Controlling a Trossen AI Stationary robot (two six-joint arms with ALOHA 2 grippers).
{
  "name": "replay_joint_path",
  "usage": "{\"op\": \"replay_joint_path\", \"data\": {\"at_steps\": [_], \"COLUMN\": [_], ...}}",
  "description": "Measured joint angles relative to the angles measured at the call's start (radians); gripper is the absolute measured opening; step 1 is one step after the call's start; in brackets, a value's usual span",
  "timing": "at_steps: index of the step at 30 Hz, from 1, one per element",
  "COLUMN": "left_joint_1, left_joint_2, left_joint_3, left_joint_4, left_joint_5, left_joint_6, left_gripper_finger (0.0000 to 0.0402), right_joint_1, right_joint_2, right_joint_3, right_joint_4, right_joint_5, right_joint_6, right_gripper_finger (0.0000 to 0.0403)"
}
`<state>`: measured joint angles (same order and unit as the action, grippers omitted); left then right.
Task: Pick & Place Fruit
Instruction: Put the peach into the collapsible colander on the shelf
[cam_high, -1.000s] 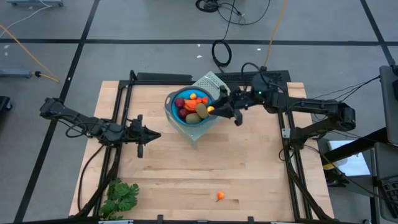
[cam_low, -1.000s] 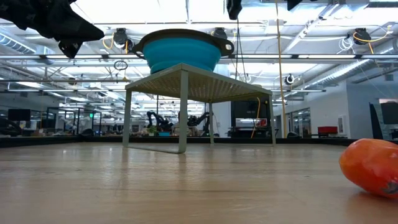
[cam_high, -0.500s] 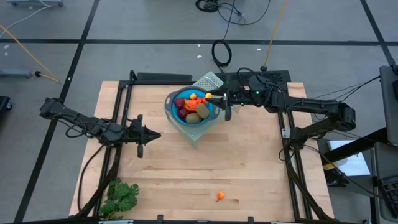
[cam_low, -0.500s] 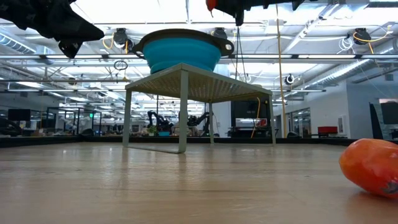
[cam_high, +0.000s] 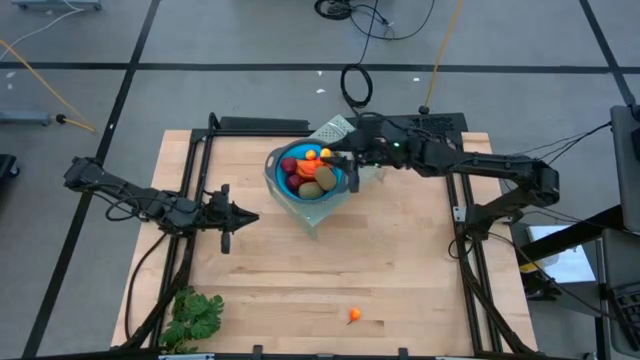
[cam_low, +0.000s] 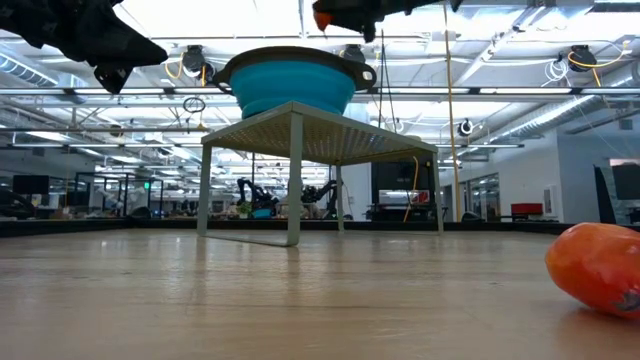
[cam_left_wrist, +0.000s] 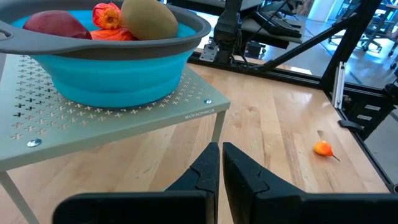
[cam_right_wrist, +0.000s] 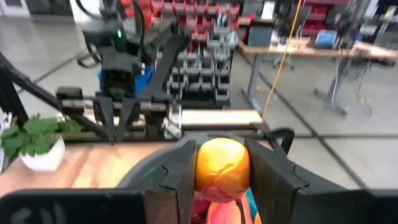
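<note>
Wooden table (cam_high: 400, 270) carries a perforated stand (cam_left_wrist: 124, 115) raising the blue bowl (cam_high: 287, 187), which already holds most fruit. I hold my right gripper (cam_right_wrist: 222, 167) over the bowl rim, clamped on a small orange piece (cam_right_wrist: 222, 163), poised for release. My left gripper (cam_left_wrist: 221, 163) waits closed nearby. One orange fruit (cam_high: 354, 315) remains near the table's front edge.

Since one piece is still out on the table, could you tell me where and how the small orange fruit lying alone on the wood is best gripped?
Grip the small orange fruit across its rounded body, coming straight down from above. It lies alone on the bare wooden table, so nothing blocks either side. A thin stem seems to stick out at one end, so set the fingers across the body, clear of that.
</note>
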<state>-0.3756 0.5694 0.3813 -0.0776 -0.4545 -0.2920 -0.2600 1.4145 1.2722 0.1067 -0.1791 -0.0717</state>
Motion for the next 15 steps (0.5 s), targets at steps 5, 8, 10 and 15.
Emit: {"op": "replay_joint_path", "data": {"at_steps": [5,8,10,15], "left_joint_1": [0.000,0.000,0.000,0.000], "left_joint_2": [0.000,0.000,0.000,0.000], "left_joint_3": [0.000,0.000,0.000,0.000], "left_joint_4": [0.000,-0.001,-0.001,-0.002], "left_joint_5": [0.000,0.000,0.000,0.000], "left_joint_6": [0.000,0.000,0.000,0.000], "left_gripper_finger": [0.0019,0.0019,0.0019,0.0019], "right_joint_1": [-0.002,-0.003,-0.003,-0.003], "right_joint_2": [0.088,0.127,0.153,0.203], "right_joint_3": [0.126,0.191,0.214,0.250], "right_joint_4": [-0.137,-0.208,-0.227,-0.219], "right_joint_5": [0.000,0.000,0.000,-0.001], "right_joint_6": [-0.001,-0.002,-0.004,-0.005], "right_gripper_finger": [0.0119,0.0119,0.0119,0.0119]}}
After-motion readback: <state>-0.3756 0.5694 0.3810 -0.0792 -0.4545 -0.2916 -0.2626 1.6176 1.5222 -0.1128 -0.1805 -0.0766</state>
